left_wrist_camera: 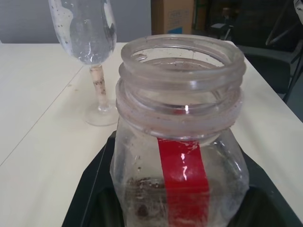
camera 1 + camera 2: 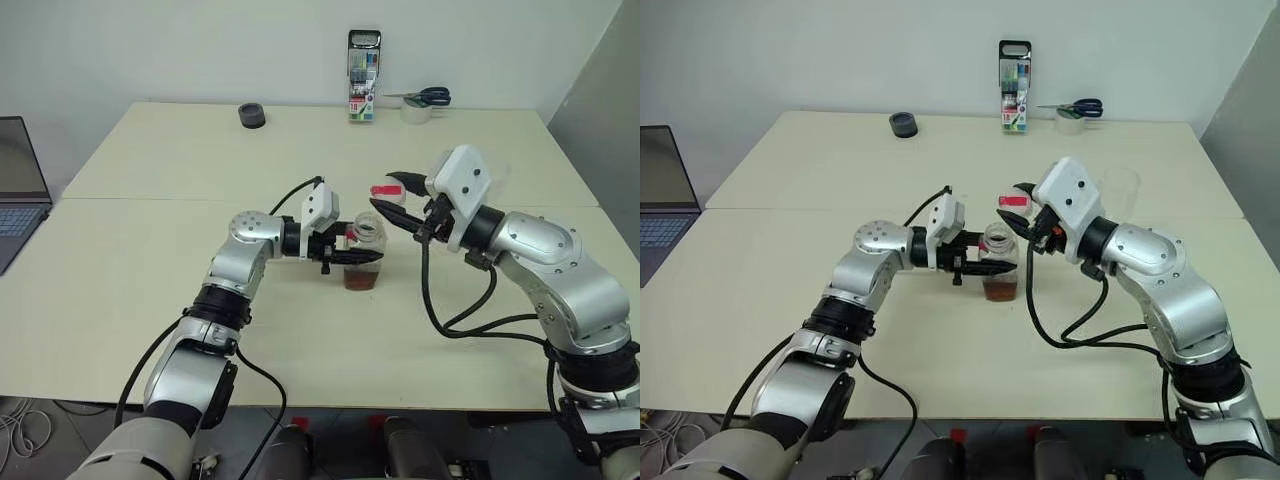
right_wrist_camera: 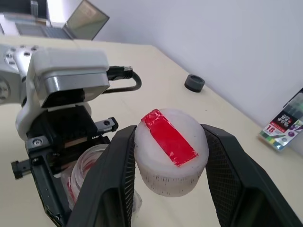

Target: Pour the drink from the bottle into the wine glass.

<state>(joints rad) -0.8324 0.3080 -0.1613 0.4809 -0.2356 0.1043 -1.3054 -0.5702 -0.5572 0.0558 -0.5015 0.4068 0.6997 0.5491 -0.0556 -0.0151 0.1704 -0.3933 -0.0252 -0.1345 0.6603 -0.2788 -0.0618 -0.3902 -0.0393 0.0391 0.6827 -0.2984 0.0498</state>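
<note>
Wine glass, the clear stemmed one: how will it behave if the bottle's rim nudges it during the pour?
The clear stemmed wine glass probably tips easily: wide bowl on a thin stem over a small round foot. It looks empty, so likely light and apt to slide on the smooth cream table. Thin glass, probably fragile.

Pale cream table [image 2: 150, 300] against a plain white wall [image 2: 200, 50]; grey panel [image 2: 600, 110] at right

The right arm [image 2: 1140, 260] hid most of the wine glass [image 2: 1121, 188] at its two o'clock. The left wrist view's lower edge cut off the bottle [image 1: 182, 156] and its drink. The marker pack's [image 2: 364, 62] finer lettering was too small to read.
</note>
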